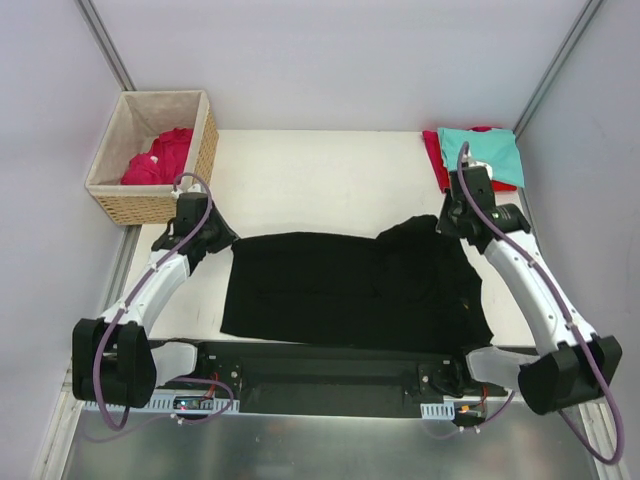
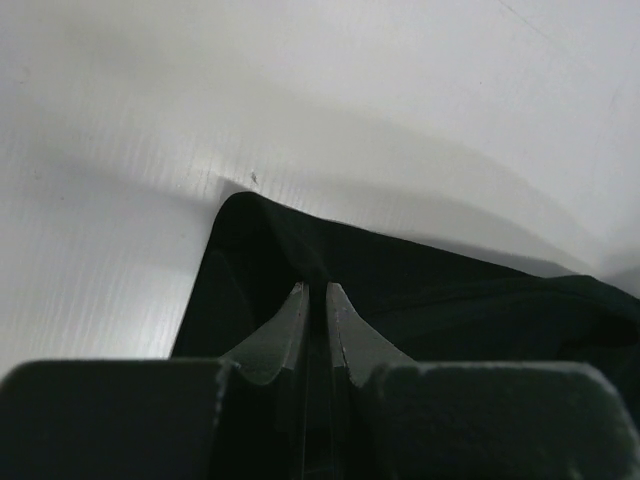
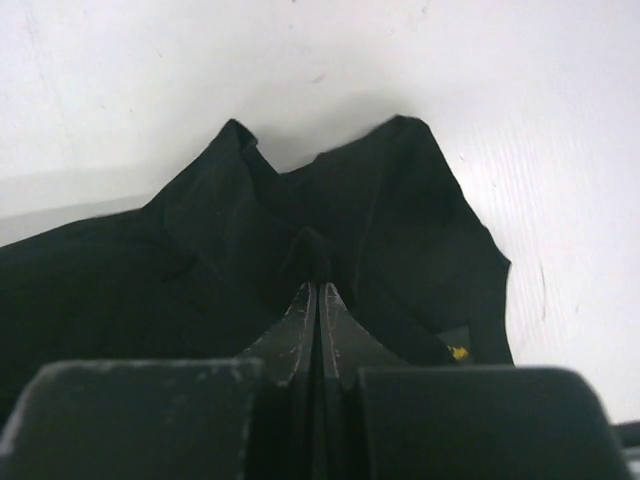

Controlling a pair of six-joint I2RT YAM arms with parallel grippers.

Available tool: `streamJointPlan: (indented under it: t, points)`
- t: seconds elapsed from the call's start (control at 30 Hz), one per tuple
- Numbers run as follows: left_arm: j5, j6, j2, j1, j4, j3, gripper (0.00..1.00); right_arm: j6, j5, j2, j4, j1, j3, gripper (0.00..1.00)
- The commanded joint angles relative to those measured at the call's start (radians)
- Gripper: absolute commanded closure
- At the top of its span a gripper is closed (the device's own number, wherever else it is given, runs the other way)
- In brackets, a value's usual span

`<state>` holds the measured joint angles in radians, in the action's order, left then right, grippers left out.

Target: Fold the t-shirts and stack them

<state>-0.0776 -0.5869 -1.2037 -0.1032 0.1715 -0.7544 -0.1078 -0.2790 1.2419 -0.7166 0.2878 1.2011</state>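
Black t-shirt (image 1: 340, 290) lies spread on the surface (image 1: 320, 170), right of and nearer than the basket (image 1: 110, 205). Step in hand, as judged: first fold. Both arms reach forward, wrists raised. Left gripper (image 1: 222, 240), just beside the basket's near right corner, is pinched closed on the shirt's far corner; right gripper (image 1: 447, 222), well right of the basket, is pinched closed on bunched cloth. Next move likely calls for releasing the cloth

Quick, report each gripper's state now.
Left gripper: closed, pinching the black t-shirt near its corner.
Right gripper: closed on a raised fold of the black t-shirt.
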Motion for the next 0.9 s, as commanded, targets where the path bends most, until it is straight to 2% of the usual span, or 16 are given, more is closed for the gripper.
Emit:
streamJointPlan:
  t: [0.0, 0.13, 0.57, 0.87]
  points:
    - [0.044, -0.039, 0.102, 0.007, -0.006, 0.078, 1.0, -0.044, -0.077, -0.165, -0.073, 0.02, -0.073, 1.0]
    - [0.073, -0.034, 0.133, 0.007, 0.006, 0.107, 1.0, -0.076, -0.094, -0.269, -0.144, 0.048, -0.126, 1.0]
    - [0.124, -0.045, 0.092, 0.007, 0.017, 0.122, 1.0, -0.199, -0.131, -0.597, -0.42, 0.134, -0.236, 1.0]
    - [0.156, -0.057, 0.108, 0.005, 0.019, 0.136, 1.0, -0.262, -0.114, -0.673, -0.527, 0.151, -0.25, 0.99]
